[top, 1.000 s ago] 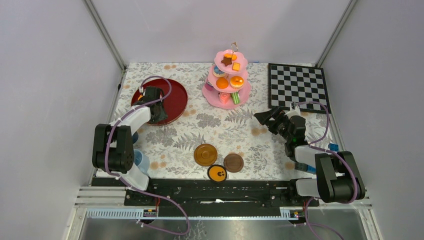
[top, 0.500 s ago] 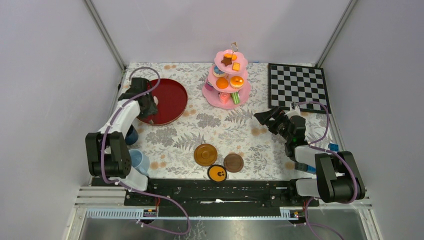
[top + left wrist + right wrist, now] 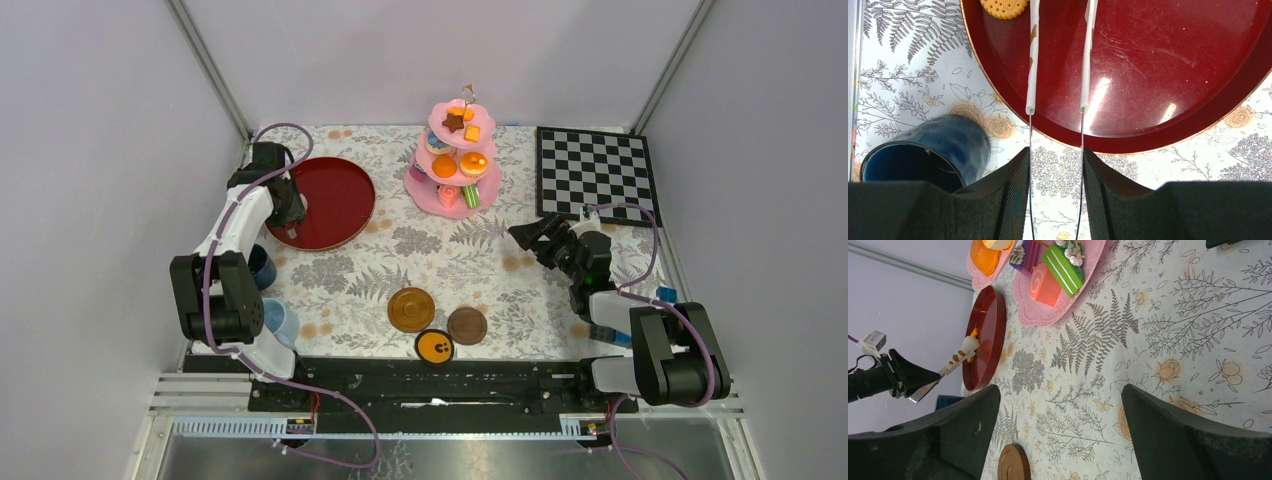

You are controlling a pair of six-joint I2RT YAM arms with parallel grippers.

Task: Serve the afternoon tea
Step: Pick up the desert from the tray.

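The pink three-tier cake stand stands at the back centre with small pastries and a brown star biscuit on it. My left gripper hangs over the left edge of a dark red tray, shut on thin white tongs whose tips reach over the tray. A round yellow biscuit lies on the tray beside the tong tips, not between them. A dark-blue cup lies just left of the tray. My right gripper is wide open above the tablecloth, with nothing between its fingers.
Two brown saucers and an orange smiley disc lie near the front centre. A light-blue cup sits by the left arm's base. The chessboard is at the back right, with blue blocks by the right arm.
My left gripper has drawn back with the tongs from over the middle of the red tray to its left edge. The right arm has not moved.
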